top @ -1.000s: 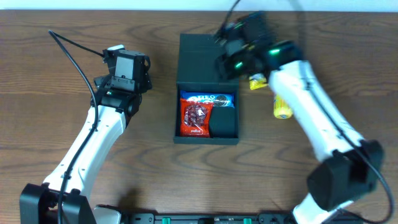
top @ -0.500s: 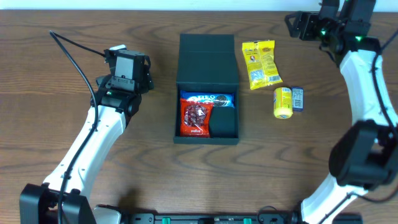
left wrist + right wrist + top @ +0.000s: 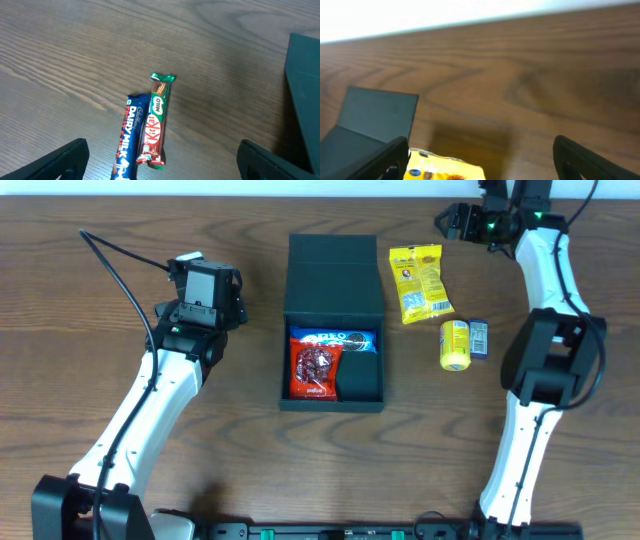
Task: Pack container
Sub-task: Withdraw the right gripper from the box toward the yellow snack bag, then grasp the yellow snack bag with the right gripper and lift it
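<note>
The container [image 3: 334,395] is a dark box in the middle of the table. Its flap lid [image 3: 335,275] lies open toward the back. Inside are a blue Oreo packet [image 3: 333,340] and a red snack packet [image 3: 315,370]. My left gripper [image 3: 205,285] hovers left of the container, open and holding nothing. Under it, in the left wrist view, lie a Dairy Milk bar [image 3: 129,142] and a KitKat [image 3: 157,117], with the gripper [image 3: 162,150] above them. My right gripper [image 3: 452,222] is open at the far right back, behind a yellow packet [image 3: 445,172].
Right of the lid lies the yellow packet [image 3: 419,283]. Nearer the front are a yellow tube [image 3: 454,345] and a small blue item [image 3: 479,338]. The container's side [image 3: 305,95] shows at the right of the left wrist view. The lid [image 3: 377,112] shows in the right wrist view.
My right arm has swung from over the container's lid to the back right corner, and its jaws have opened. The yellow packet is now fully uncovered. The left arm has not moved.
</note>
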Robot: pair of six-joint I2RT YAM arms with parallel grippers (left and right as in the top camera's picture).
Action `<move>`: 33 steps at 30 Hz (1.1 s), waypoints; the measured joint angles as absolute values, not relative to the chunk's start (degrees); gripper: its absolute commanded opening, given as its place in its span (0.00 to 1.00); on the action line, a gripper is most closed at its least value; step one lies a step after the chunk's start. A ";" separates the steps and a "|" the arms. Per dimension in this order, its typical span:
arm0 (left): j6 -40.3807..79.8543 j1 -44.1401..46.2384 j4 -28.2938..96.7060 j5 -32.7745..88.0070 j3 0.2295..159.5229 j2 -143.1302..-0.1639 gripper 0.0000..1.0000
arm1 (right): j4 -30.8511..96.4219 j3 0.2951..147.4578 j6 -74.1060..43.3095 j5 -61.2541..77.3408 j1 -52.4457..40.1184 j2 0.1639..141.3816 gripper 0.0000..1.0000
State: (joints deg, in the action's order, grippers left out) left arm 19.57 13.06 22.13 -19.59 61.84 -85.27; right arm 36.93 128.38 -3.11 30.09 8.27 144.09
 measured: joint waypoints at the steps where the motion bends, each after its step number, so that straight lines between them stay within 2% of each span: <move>1: 19.59 13.06 22.09 -19.62 61.84 -85.27 0.95 | 38.24 128.86 -2.72 30.26 8.23 144.81 0.88; 7: 19.57 13.06 22.09 -19.59 61.84 -85.27 0.95 | 45.01 128.92 0.69 30.81 8.08 145.60 0.86; 14: 19.57 13.06 22.09 -19.59 61.84 -85.27 0.96 | 51.44 128.97 6.68 32.47 7.68 145.88 0.89; 27: 19.57 13.06 22.09 -19.59 61.84 -85.27 0.95 | 53.19 129.01 10.26 36.36 7.53 148.24 0.86; 29: 19.57 13.06 22.09 -19.59 61.84 -85.27 0.95 | 53.25 129.01 10.46 36.77 7.49 148.59 0.83; 33: 19.57 13.06 22.09 -19.59 61.84 -85.27 0.96 | 53.76 129.08 10.87 37.06 7.14 148.59 0.68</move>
State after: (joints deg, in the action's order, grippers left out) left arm 19.57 13.06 22.09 -19.59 61.84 -85.27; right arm 53.76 129.08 10.87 37.06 7.14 148.59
